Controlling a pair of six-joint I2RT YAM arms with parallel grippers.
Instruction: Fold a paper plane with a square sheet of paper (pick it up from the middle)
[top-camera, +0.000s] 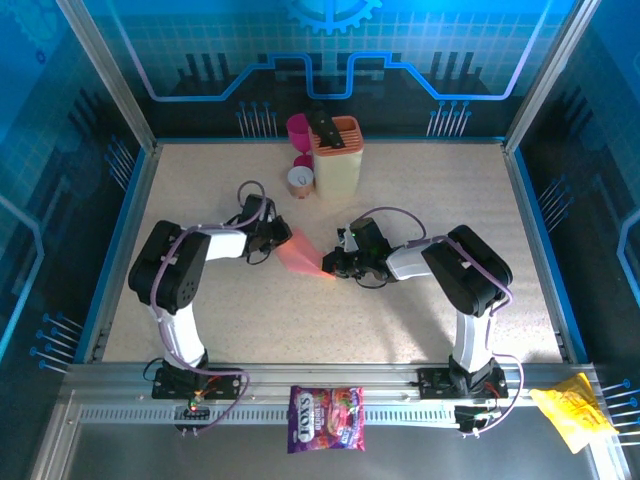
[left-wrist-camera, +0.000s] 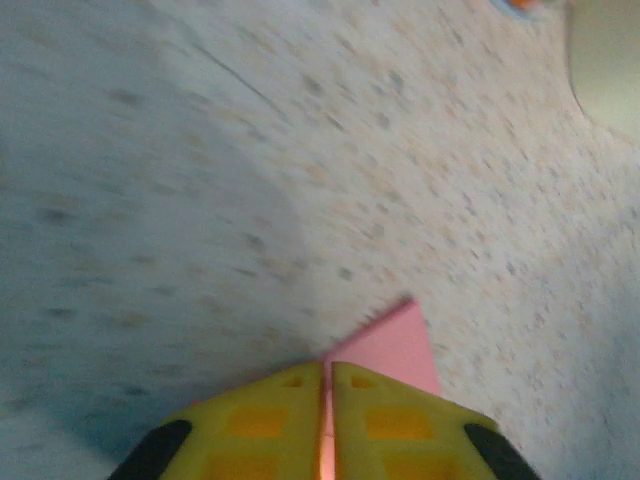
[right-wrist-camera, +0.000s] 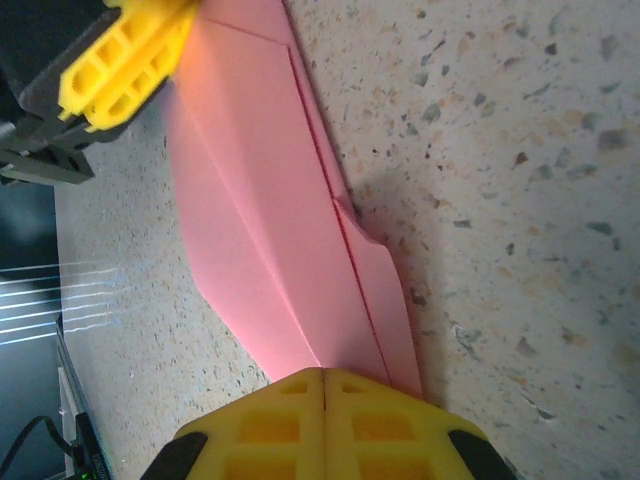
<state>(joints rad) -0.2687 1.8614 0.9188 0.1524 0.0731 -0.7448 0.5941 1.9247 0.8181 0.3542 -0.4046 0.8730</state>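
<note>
In the overhead view, left of centre, the left gripper (top-camera: 283, 240) reaches toward the middle of the speckled table (top-camera: 450, 180). Its wrist camera shows the yellow fingers all but together, only a thin slit between them, over one end of the pink paper plane (top-camera: 300, 255). The plane lies flat at the centre of the frame, a folded, creased strip running from upper left to lower right between the two grippers. Above it, at the back of the table, stand a magenta cup (top-camera: 298, 128), a small round tin (top-camera: 300, 182) just below the cup, and to their right a cream holder (top-camera: 335, 155) with an orange top. At the bottom centre, on the metal rail, lies a purple candy bag (top-camera: 326, 418) with "FOX'S" printed on it. Just right of the plane, the right gripper (top-camera: 328, 263) has its fingers pressed together on the plane's other end. In the lower right corner lies a yellow packet (top-camera: 572, 415); its print is too small to read.
</note>
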